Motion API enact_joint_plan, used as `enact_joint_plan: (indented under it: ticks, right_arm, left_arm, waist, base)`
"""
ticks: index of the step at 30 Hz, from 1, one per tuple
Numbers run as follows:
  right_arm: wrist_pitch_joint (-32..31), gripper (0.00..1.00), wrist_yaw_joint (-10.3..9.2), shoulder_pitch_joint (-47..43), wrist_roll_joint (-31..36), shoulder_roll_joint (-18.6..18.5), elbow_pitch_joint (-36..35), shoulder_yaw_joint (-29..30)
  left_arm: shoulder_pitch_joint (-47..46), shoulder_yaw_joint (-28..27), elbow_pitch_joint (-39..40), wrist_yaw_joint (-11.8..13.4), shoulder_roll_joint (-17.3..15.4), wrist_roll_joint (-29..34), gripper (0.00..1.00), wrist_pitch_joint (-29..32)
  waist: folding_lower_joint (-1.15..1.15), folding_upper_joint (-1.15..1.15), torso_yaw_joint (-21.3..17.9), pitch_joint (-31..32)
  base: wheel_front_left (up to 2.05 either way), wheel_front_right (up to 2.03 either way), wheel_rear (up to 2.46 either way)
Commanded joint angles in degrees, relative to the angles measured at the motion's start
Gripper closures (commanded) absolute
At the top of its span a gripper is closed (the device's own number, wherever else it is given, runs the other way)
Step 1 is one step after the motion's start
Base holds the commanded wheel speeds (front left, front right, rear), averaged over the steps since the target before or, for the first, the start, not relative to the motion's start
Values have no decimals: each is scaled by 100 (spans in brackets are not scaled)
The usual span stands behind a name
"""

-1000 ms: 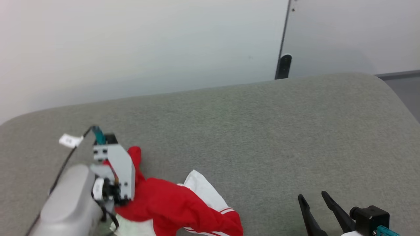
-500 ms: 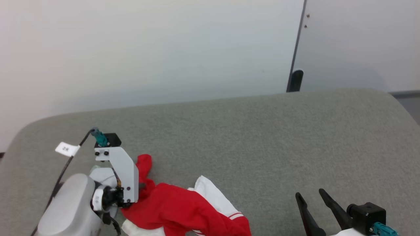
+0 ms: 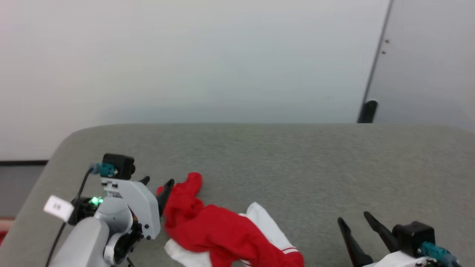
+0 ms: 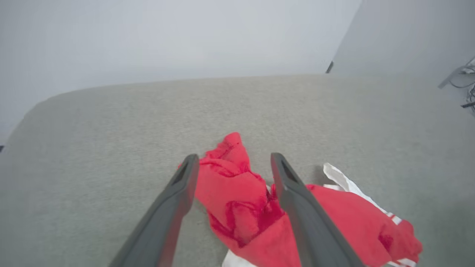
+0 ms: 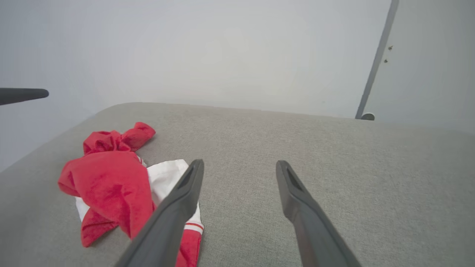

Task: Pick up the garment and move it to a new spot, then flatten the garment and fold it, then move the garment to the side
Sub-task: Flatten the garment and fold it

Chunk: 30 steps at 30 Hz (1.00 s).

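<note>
On the grey fabric worktop the left pincer has just spread, releasing the crumpled red-and-white jersey T-shirt between its fingers, while the right pincer stands spread well apart; flattening judged next.

garment on padded surface | left claw at its end | right claw well apart

Garment bars the left of the grey surface; right side lies open.
</note>
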<state>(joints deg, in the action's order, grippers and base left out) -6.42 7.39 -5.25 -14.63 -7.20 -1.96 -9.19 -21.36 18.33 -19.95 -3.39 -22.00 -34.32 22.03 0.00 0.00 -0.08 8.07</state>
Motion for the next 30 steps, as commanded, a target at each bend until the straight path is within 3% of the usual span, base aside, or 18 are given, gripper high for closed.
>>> enact_joint_plan:
  ticks: [1,9,18,23,30]
  right_arm:
    - [-64,0,21,110,-96,-63,24,-37]
    - [-961,0,21,596,-709,-709,305,-256]
    - [-2153,0,21,1081,-1579,-1495,815,-618]
    - [-2661,0,21,1454,-1920,-1759,1036,-946]
    - [-2956,0,12,1989,-1883,-1996,1568,-1329]
  left_arm:
    - [113,-13,21,-51,-25,79,0,-221]
    - [280,32,-302,-65,130,441,0,-1688]
    - [409,74,-954,-34,456,457,0,-2567]
    - [460,-90,-1194,95,566,354,0,-2979]
    - [469,-230,-1471,171,800,211,0,-3421]
  waist:
    - [0,0,351,18]
    - [0,0,1389,-98]
    - [0,0,2505,-186]
    - [0,0,2727,-385]
    - [0,0,2891,-605]
  base:
    - [0,0,0]
    - [0,0,0]
    - [0,0,0]
    - [0,0,0]
    - [0,0,0]
